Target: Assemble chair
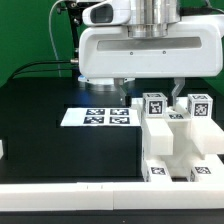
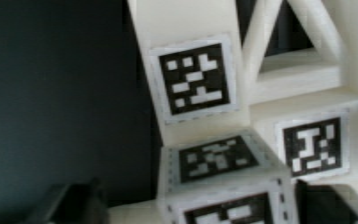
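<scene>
**A:** Exterior view first. Where is the chair, and why there?

**B:** The white blocky plastic chair structure with black-and-white square tags (image 1: 178,140) stands on the black table (image 1: 40,120) at the exterior view's right, against the white raised front rim (image 1: 60,196). I judge the rim braces it against sliding while parts are joined. The flat white marker board (image 1: 100,117) lies just beside it, toward the exterior view's left.

**B:** The arm's two-finger gripper (image 1: 150,97) hangs directly over the chair's upright posts, fingers spread, one on each side of a tagged post top and holding nothing. That placement suits a grasp or a push downward.

**A:** Counts?

**B:** One arm, one joined structure, one marker board with four tags. On the chair I count about nine tags here.

**A:** And the wrist view?

**B:** It shows the chair close (image 2: 211,100): four tags, one large on an upright and three lower down. Both dark fingertips show at the bottom edge, one at the left and one at the right.
</scene>
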You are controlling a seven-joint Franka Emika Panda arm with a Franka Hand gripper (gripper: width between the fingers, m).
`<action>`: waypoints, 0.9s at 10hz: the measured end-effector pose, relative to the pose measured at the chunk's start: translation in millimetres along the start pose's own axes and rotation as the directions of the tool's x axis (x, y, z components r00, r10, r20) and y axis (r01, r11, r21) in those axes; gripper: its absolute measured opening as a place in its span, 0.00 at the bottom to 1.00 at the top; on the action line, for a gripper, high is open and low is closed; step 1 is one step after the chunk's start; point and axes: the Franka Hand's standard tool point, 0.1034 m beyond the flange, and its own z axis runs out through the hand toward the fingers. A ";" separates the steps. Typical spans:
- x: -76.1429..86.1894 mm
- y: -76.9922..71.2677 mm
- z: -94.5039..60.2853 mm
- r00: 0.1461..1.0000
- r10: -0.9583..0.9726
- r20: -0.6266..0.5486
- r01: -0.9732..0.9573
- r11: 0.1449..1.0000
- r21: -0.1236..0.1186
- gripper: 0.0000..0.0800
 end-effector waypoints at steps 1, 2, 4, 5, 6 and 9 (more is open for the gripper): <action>-0.2 -0.4 0.2 0.997 0.073 0.000 -0.073 0.997 0.001 0.49; -0.2 -0.5 0.3 0.990 0.144 0.001 -0.144 0.990 0.001 0.35; -0.3 -0.7 0.4 0.962 0.272 0.002 -0.272 0.962 0.004 0.35; 0.0 -0.8 0.7 0.926 0.377 0.003 -0.377 0.926 0.002 0.35; 1.4 -1.7 1.1 0.865 0.501 0.004 -0.501 0.865 0.001 0.35; -0.6 -5.3 1.6 0.505 0.863 0.004 -0.863 0.505 -0.004 0.35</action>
